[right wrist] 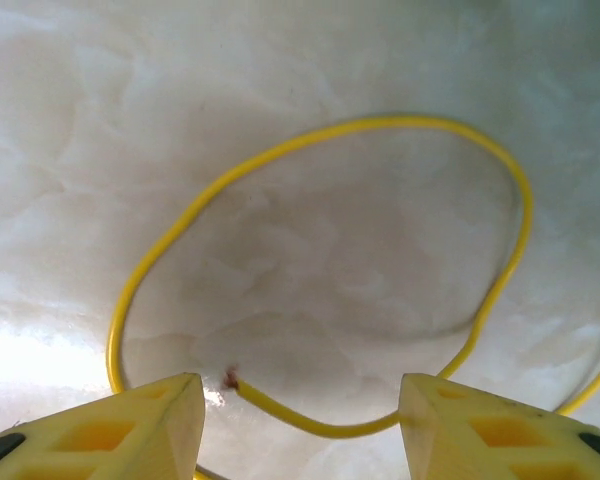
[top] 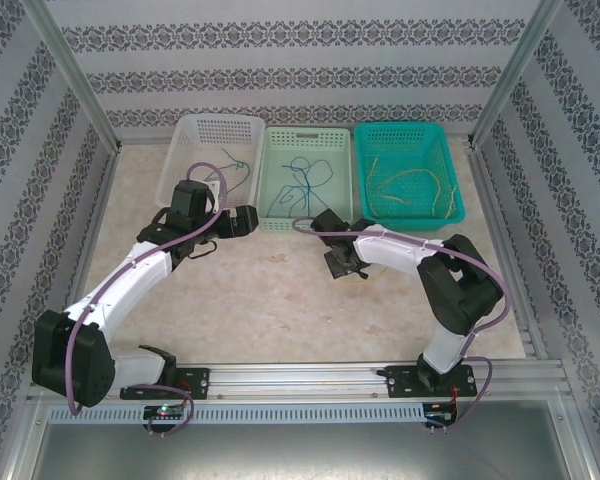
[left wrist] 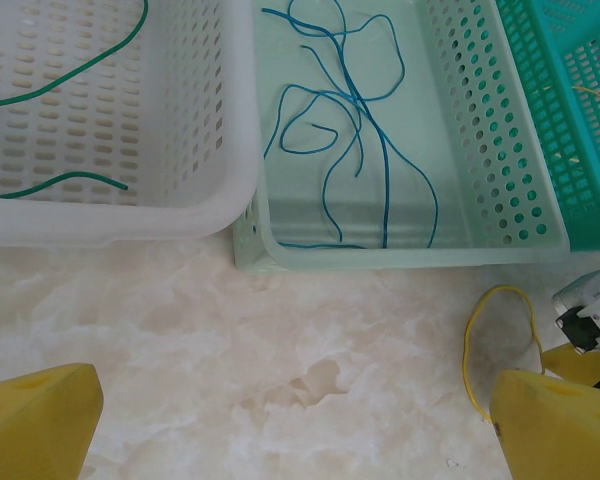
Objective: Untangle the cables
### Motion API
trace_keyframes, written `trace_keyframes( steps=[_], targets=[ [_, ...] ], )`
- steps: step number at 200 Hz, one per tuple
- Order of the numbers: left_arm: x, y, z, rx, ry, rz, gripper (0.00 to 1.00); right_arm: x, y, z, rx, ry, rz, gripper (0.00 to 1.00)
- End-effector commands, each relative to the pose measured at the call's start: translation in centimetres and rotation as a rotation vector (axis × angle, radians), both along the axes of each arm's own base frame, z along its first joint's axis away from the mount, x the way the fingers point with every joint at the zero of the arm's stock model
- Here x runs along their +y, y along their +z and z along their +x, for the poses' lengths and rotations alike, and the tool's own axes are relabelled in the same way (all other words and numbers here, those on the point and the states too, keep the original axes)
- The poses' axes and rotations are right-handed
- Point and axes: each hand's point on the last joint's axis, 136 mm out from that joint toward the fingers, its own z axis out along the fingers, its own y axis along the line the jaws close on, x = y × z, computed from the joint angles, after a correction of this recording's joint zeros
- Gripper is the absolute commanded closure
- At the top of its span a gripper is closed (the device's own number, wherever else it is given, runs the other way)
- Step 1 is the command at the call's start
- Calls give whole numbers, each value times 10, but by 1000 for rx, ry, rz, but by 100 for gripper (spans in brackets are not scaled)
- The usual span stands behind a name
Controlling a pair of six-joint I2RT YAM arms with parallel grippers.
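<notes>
Lying loose: one yellow cable (right wrist: 380, 121)

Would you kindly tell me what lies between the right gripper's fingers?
A stretch of yellow cable, lying on the table, crosses the right gripper's open gap, in the right wrist view.

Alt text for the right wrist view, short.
A yellow cable curls in one loop on the pale marbled table, a cut end showing near the bottom. The yellow jaws stand apart, low in the frame, either side of it.
</notes>
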Motion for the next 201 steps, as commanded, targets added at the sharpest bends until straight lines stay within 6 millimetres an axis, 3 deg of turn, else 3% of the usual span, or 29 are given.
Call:
trace_keyframes(
  steps=[1, 21, 63, 125, 140, 156, 169, 201],
  targets=[
    [5, 2, 4, -9, 24, -4, 0, 0, 13, 3, -52, 36, -72, 45],
    [5, 0, 5, -10, 27, -9, 1, -1, 15, 3, -82, 50, -99, 45],
    [2, -1, 7, 0, 21, -19, 0, -3, -1, 8, -18, 88, -198, 48],
    [6, -2, 4, -6, 30, 1, 0, -12, -8, 10, 16, 96, -287, 79],
    [5, -2, 5, -4, 26, -1, 0, -15, -6, 9, 26, 100, -304, 91],
    [5, 1, 4, -8, 23, 1, 0, -15, 7, 9, 0, 100, -287, 100],
    [7, 2, 3, -12, 24, 7, 0, -8, 24, 7, -43, 112, -223, 100],
    [-2, 6, 2, -23, -23, -22, 0, 15, 90, 2, -183, 143, 49, 100]
  ],
)
